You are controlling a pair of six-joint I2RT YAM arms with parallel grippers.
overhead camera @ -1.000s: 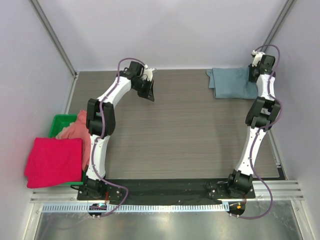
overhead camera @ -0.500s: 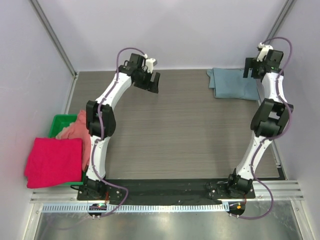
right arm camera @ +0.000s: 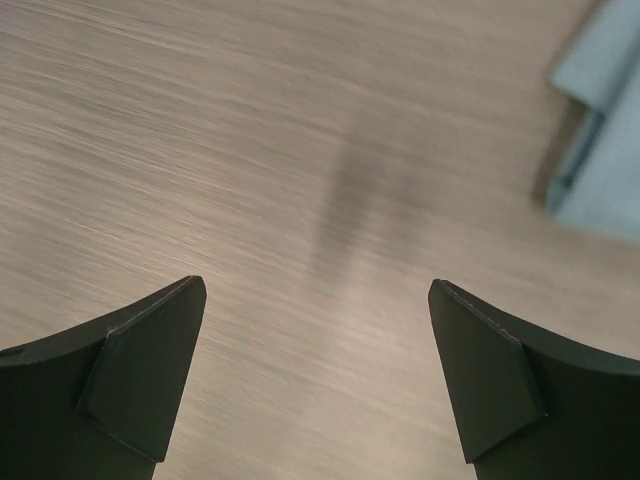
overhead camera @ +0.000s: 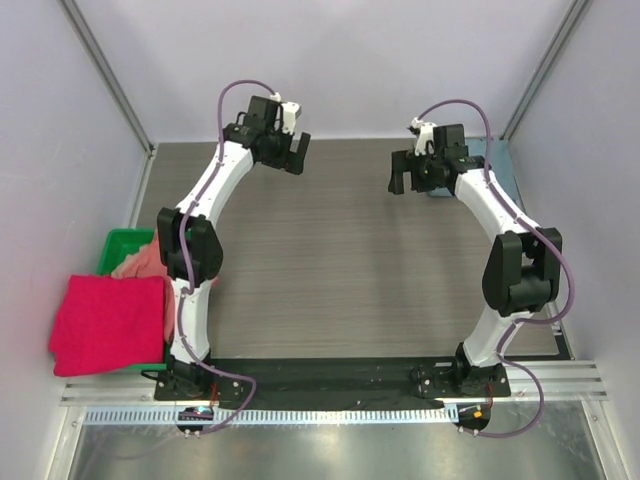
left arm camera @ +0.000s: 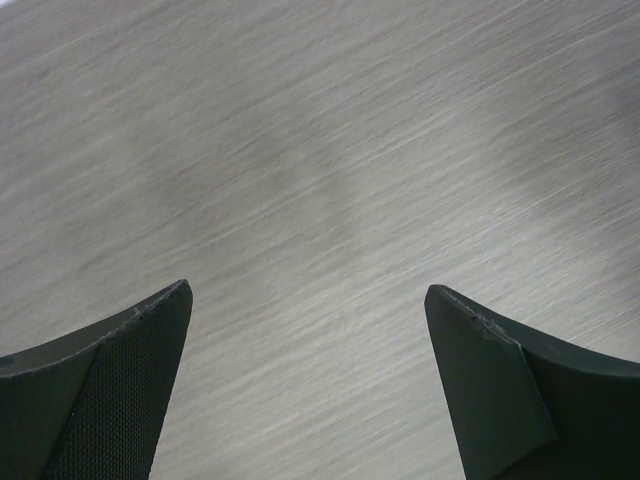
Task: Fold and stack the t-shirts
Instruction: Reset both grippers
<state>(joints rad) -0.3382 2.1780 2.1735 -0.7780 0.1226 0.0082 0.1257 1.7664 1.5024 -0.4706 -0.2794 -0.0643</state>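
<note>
The table (overhead camera: 350,260) is a grey wood-grain surface, and all positions below refer to it. The left gripper (overhead camera: 288,156) hangs above the table's far-left area. Its fingers (left arm camera: 110,390) are spread wide with nothing between them, and the left wrist view shows only bare tabletop in the gap. The right gripper (overhead camera: 410,174) hangs above the far part of the table, right of centre. Its fingers (right arm camera: 130,380) are likewise spread wide and hold nothing, with bare tabletop beneath them. The blue shirt (right arm camera: 605,140) lies flat in the table's far-right corner. In the top view the right arm covers most of it. In the right wrist view its layered edge shows at the upper right, apart from the fingers. The bin (overhead camera: 120,243) stands at the table's left edge, toward the near side. The salmon shirt (overhead camera: 143,262) lies crumpled in the bin, partly behind the left arm. The crimson shirt (overhead camera: 108,325) is folded into a flat rectangle and lies at the table's near-left edge, over the near part of the bin and touching the salmon shirt. Neither gripper touches any shirt.
</note>
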